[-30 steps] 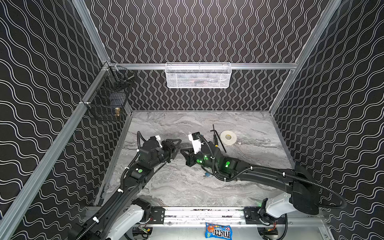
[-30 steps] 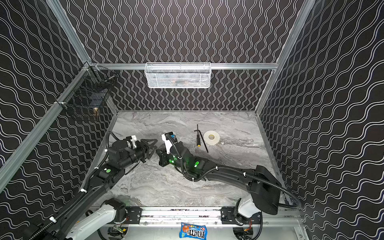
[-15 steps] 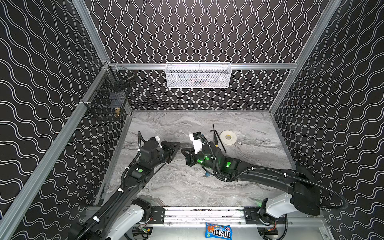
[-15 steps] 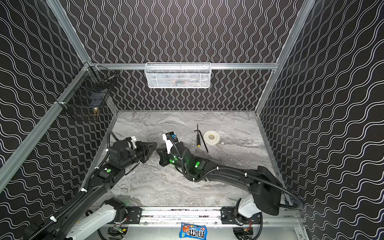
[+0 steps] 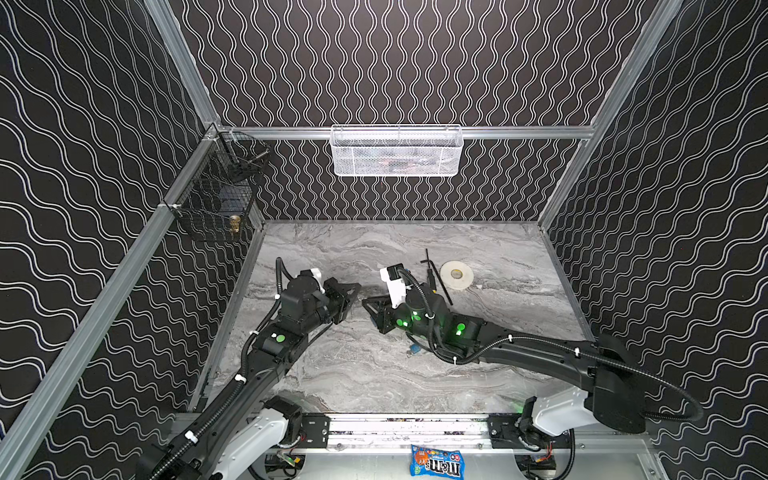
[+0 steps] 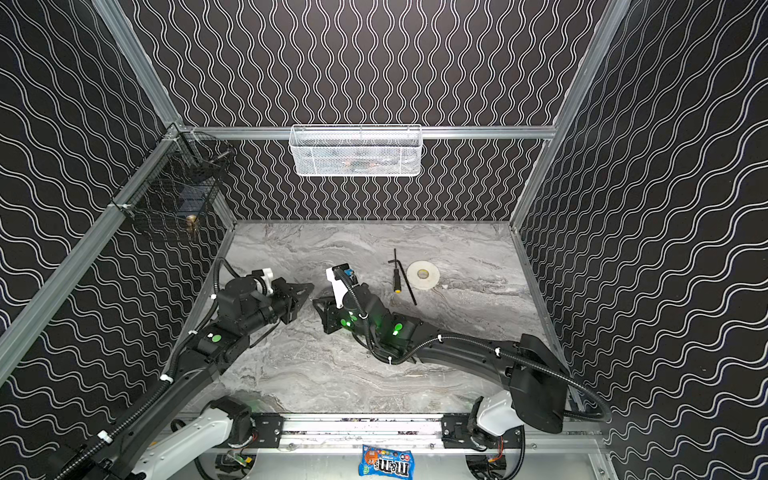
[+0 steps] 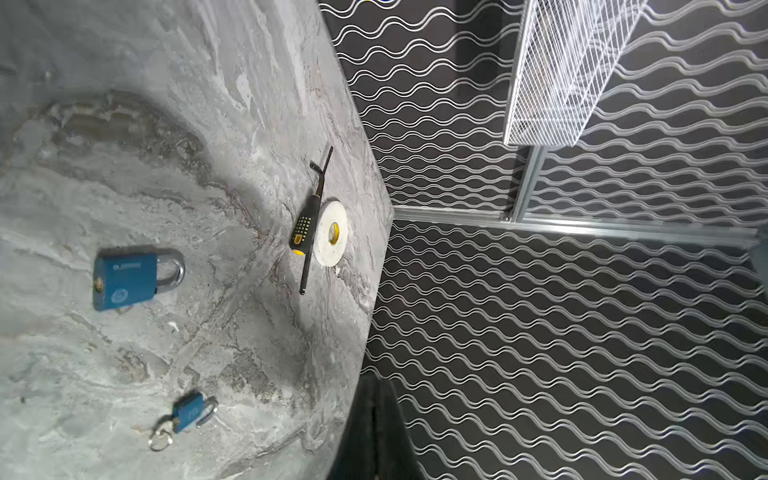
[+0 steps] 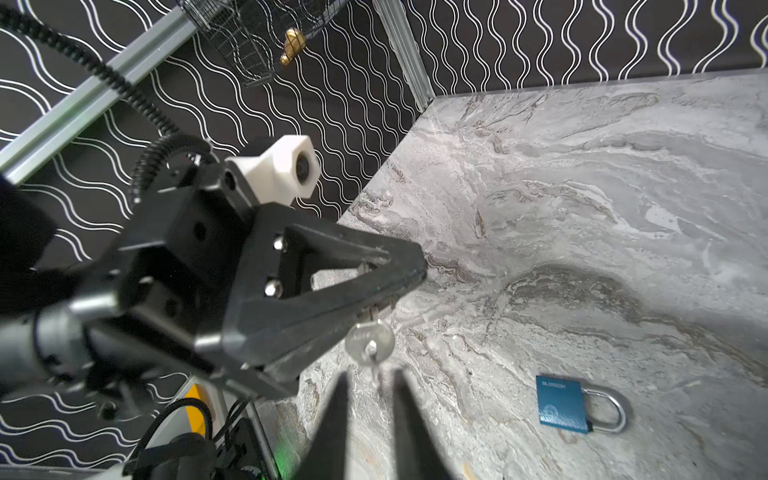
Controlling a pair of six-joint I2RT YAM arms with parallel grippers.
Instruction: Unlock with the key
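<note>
1. Two arms are meeting tip to tip low over the grey marbled bench (image 5: 374, 374), left of its middle, as both top views show.
2. The left end effector (image 8: 417, 268) is holding its fingers together. The silver key (image 8: 370, 341) is hanging by its round head at the underside of those fingers, seemingly pinched there, though the contact itself is hidden.
3. The right end effector (image 8: 370, 380) is standing with its fingers apart. The key's blade is running down the gap between them, touching neither as far as the right wrist view tells.
4. The step in hand is looking like a handover, with the key passing from the right arm to the left.
5. The blue padlock (image 7: 124, 282) is lying flat on the bench with its shackle closed, well apart from the key. It cannot be made out in the top views.
6. A smaller blue padlock (image 7: 189, 413), with its own key and ring, is lying near it. A screwdriver (image 7: 305, 226) and a roll of tape (image 7: 330, 232) are resting side by side farther back.
7. The next move is calling for the right arm to draw clear. The left arm should then be carrying the key to the padlock's keyhole end and lining the blade up squarely.
8. The padlock is lying loose, so the free arm will likely be needed to steady it.
</note>
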